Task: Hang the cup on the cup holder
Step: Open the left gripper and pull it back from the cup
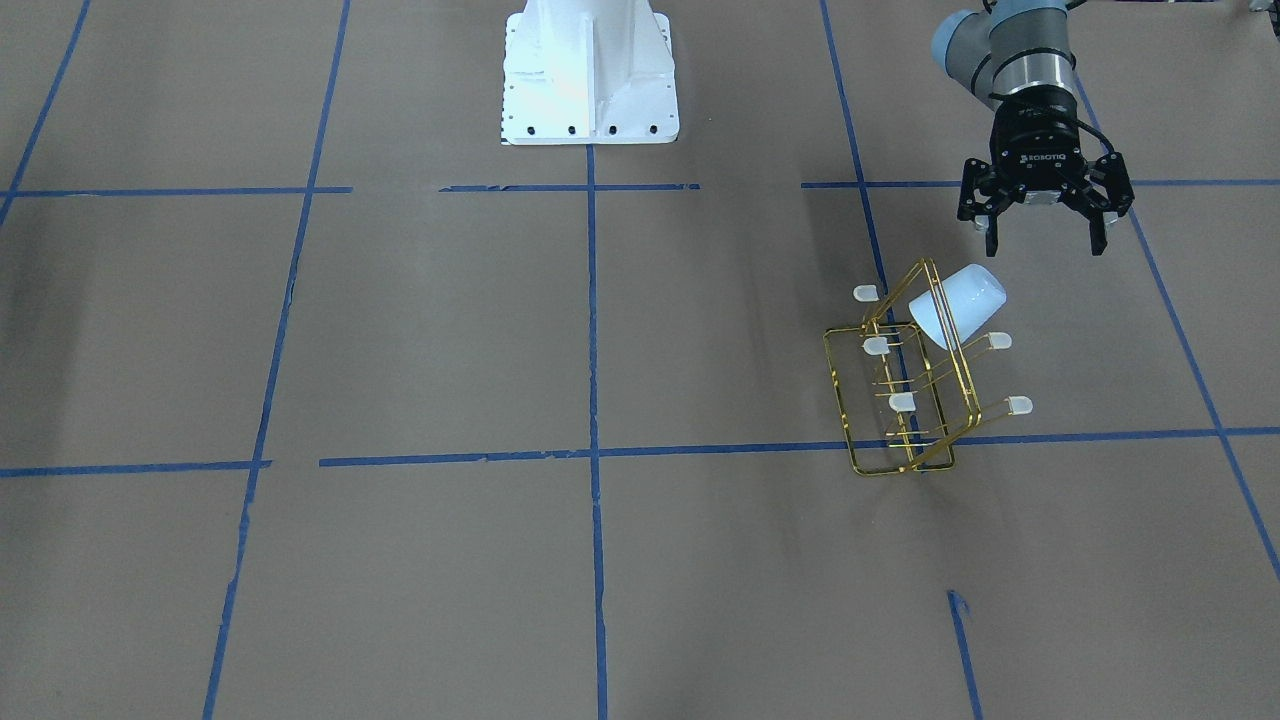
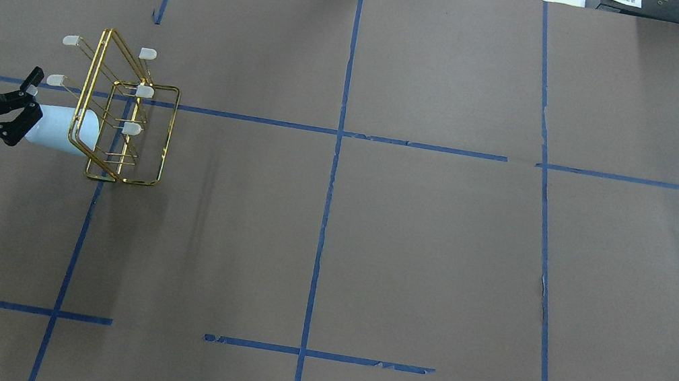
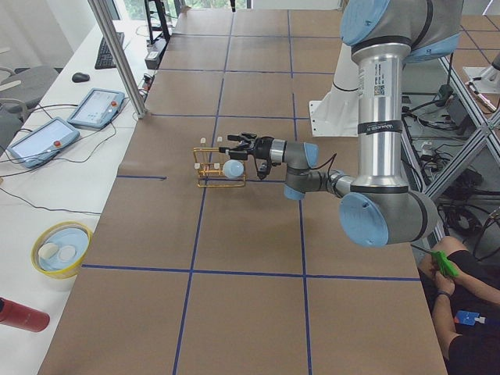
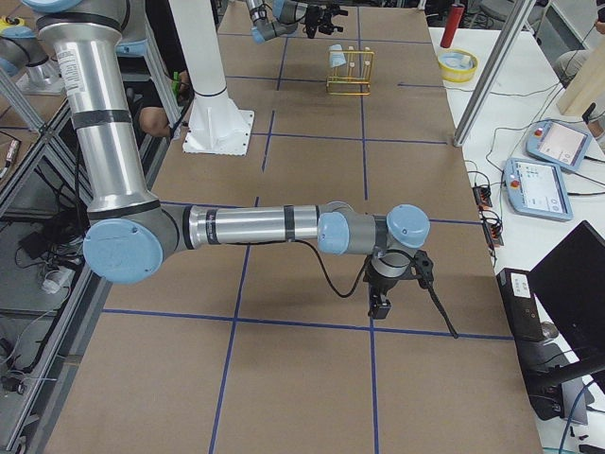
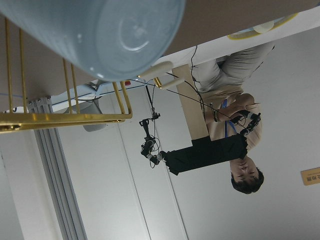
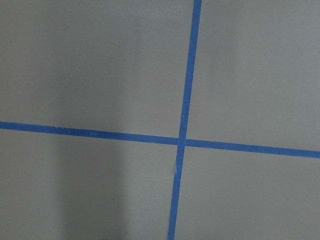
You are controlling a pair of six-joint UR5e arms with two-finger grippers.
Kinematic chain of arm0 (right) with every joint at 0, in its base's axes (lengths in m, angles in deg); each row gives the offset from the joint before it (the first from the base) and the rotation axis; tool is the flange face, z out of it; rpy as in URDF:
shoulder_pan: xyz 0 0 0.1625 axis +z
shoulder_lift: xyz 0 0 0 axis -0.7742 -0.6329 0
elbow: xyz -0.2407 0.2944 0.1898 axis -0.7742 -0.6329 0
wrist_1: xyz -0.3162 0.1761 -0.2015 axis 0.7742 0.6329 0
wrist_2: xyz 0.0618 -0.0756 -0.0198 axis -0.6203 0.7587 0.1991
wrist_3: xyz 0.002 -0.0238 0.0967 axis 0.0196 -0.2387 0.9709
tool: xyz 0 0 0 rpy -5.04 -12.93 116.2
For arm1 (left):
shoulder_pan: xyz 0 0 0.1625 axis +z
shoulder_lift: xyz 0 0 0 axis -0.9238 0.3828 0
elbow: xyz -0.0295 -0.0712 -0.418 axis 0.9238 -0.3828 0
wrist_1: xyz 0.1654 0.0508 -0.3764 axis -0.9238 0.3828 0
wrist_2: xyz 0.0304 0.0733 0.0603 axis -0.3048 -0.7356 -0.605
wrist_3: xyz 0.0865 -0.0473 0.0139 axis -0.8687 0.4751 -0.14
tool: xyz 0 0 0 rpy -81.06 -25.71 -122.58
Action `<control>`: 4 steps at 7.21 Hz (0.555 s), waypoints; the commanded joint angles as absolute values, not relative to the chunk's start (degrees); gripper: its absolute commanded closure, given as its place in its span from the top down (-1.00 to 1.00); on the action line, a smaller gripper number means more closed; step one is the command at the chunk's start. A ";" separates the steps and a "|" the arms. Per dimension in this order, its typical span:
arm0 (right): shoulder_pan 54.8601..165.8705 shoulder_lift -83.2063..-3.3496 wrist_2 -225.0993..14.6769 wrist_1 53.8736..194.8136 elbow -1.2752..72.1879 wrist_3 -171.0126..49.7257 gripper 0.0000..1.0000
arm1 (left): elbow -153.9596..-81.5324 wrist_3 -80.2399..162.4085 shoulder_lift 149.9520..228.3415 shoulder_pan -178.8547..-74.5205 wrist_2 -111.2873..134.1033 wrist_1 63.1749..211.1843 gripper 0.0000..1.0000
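Observation:
The pale-blue cup (image 1: pixel 958 303) hangs tilted on an upper prong of the gold wire cup holder (image 1: pixel 838 400), its closed bottom pointing away from the frame. The overhead view shows the cup (image 2: pixel 59 129) on the left side of the cup holder (image 2: pixel 171 137). My left gripper (image 1: pixel 1045 240) is open and apart from the cup, a little back from its bottom. It holds nothing. In the left wrist view the cup's bottom (image 5: pixel 100 30) fills the top, close by. My right gripper (image 4: pixel 378 305) shows in the exterior right view, and it is open.
The robot's white base (image 1: pixel 590 75) stands at the table's middle. A yellow bowl (image 3: pixel 61 248), a red bottle (image 3: pixel 19 315) and tablets lie on the side bench beyond the left end. A person (image 5: pixel 235 150) sits past that end. Blue tape lines cross the brown table.

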State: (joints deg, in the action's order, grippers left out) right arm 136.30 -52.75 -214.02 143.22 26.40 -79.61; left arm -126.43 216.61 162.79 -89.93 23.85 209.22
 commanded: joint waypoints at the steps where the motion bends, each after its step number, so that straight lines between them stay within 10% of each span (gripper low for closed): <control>1: 136.34 -52.75 -214.03 143.22 26.40 -79.61 1.00 | -127.14 196.52 159.90 -91.39 31.49 209.60 1.00; 4: 136.34 -52.75 -214.03 143.22 26.40 -79.61 1.00 | -129.43 172.15 156.64 -97.36 43.54 209.16 1.00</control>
State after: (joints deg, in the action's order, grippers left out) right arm 136.30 -52.75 -214.02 143.22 26.40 -79.61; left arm -128.71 181.62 157.87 -94.95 39.05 209.30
